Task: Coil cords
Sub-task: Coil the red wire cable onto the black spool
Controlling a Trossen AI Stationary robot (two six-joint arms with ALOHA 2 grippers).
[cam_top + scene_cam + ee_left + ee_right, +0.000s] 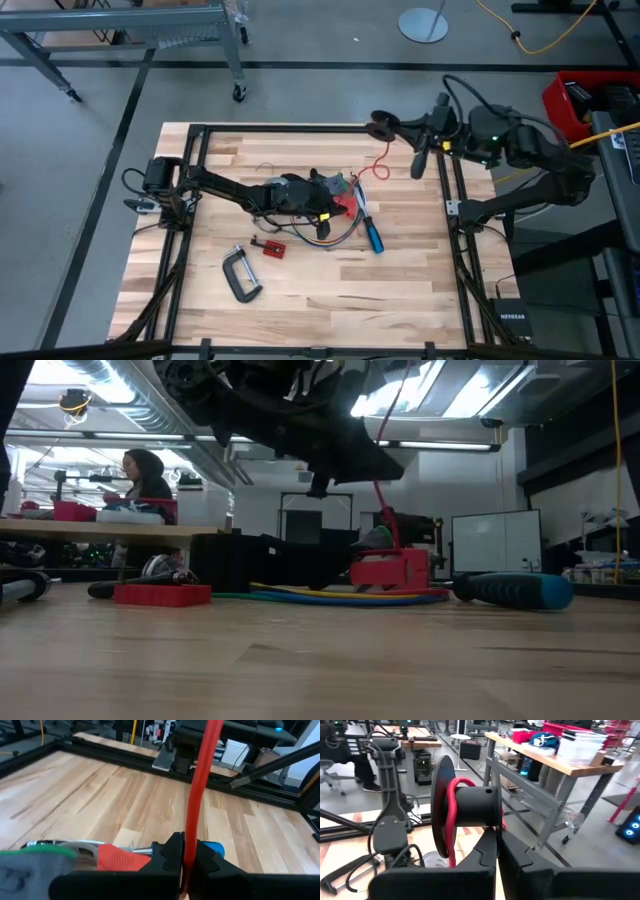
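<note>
A red cord [377,163] runs from a black spool [470,807] down to my left gripper [187,857], which is shut on it above the table's middle [345,190]. My right gripper [497,865] is shut on the spool near the table's far right edge [385,125]. Some red cord is wound on the spool's hub [452,800]. A longer cord of coloured strands [340,597] lies looped on the table below my left arm; it also shows in the high view [322,238]. My left gripper pinches the red cord [190,847] between its two fingers, which lie across it. From the fingers the cord curls in a loop on its way to the spool, clear of the table. My right gripper pinches the spool's near flange [496,827] between its two fingers, edge-on. The spool is lifted clear of the table, with its axis level.
A blue-handled screwdriver [372,236] lies right of the looped cord. A red block [390,570] stands beside it. A small red part [270,247] and a metal C-clamp [240,275] lie toward the near left. A black frame [300,128] rims the table. A person [140,475] sits beyond it.
</note>
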